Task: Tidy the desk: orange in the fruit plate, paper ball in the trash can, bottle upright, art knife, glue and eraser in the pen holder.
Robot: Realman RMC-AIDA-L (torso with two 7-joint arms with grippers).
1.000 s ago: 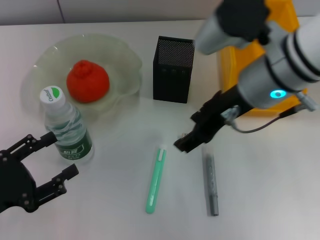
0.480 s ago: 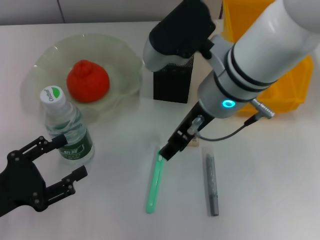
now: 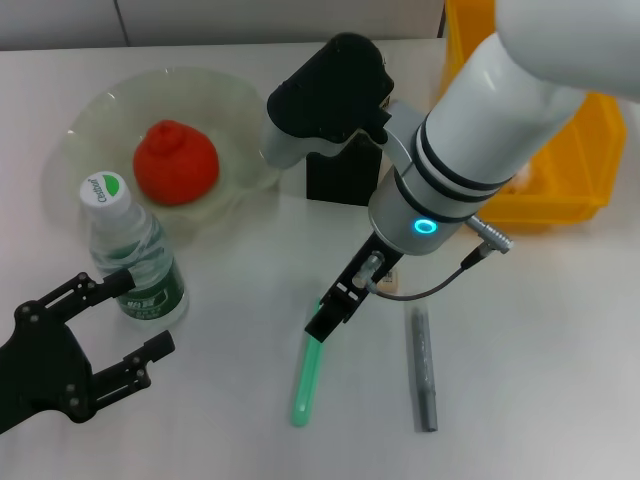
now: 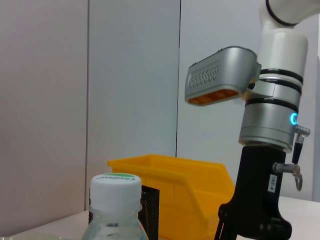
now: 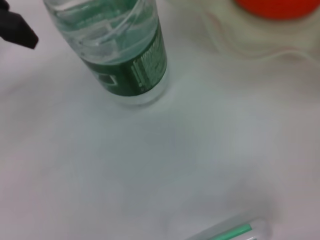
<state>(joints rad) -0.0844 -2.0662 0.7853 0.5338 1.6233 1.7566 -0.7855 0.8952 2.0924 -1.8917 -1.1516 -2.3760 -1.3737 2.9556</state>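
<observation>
The orange (image 3: pixel 176 162) lies in the pale green fruit plate (image 3: pixel 100 105). The bottle (image 3: pixel 130 255) stands upright in front of the plate. My left gripper (image 3: pixel 135 318) is open and empty, just in front of the bottle. My right gripper (image 3: pixel 328 318) hangs over the upper end of the green art knife (image 3: pixel 308 375). The grey glue stick (image 3: pixel 424 365) lies to the right of the knife. A small beige bit (image 3: pixel 390 282), perhaps the eraser, shows under my right wrist. The pen holder (image 3: pixel 340 180) is partly hidden by my right arm. The paper ball is partly visible in the yellow trash can.
The yellow trash can (image 3: pixel 565 150) stands at the back right, partly behind my right arm. The right wrist view shows the bottle (image 5: pixel 127 55), the orange (image 5: pixel 280 7), the plate rim (image 5: pixel 250 37) and the knife (image 5: pixel 235 232). The left wrist view shows the bottle cap (image 4: pixel 115 187) and the trash can (image 4: pixel 170 182).
My right arm has swung left and forward, from beside the glue stick to over the art knife's upper end. My left gripper shifted slightly toward the bottle.
</observation>
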